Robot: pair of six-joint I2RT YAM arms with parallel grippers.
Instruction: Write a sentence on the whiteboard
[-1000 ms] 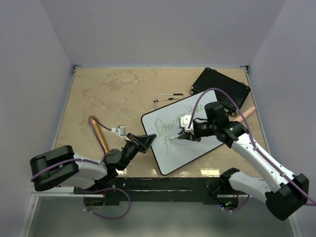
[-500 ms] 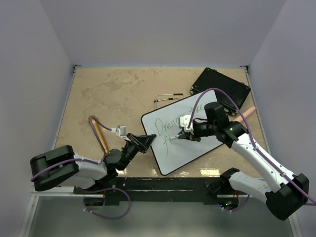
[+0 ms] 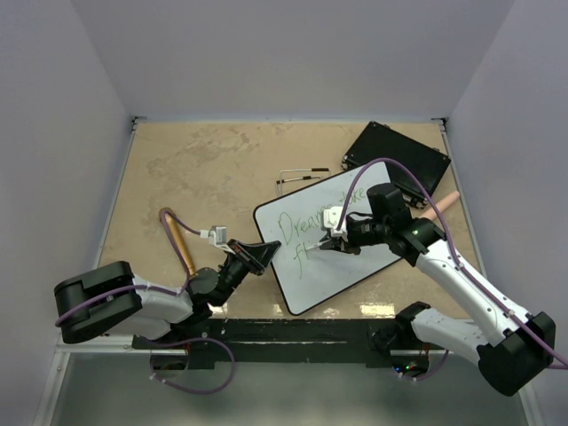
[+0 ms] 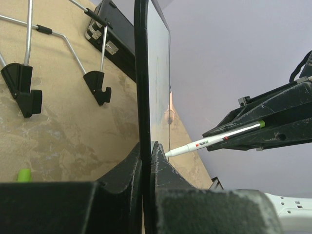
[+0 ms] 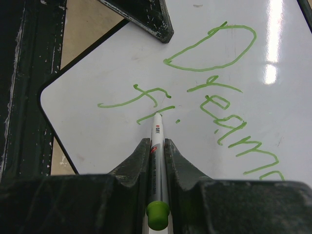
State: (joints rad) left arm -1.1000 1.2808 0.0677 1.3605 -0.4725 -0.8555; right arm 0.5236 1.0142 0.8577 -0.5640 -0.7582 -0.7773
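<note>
Whiteboard (image 3: 330,273), one only, is held up over the right half of the table (image 3: 204,169). Its long axis runs on a slant, from the near edge at the middle toward the far right corner. Its left short edge points at the left arm. There the left gripper (image 4: 146,155) is pinched tight on the thin black frame. Two lines of green writing run along the long axis: the upper one begins "Dream", the lower one has only a few strokes.

The right gripper (image 3: 325,245) hangs over the board's middle, clamped on one white marker (image 5: 156,130) with a green end. The marker's tip touches the board at the last stroke of the lower line.

One flat black case (image 3: 397,158) lies at the far right corner, just past the whiteboard's far end. One wire stand (image 3: 297,176) with two black feet lies beside it. One small green cap (image 4: 23,174) rests on the table near the left gripper.
</note>
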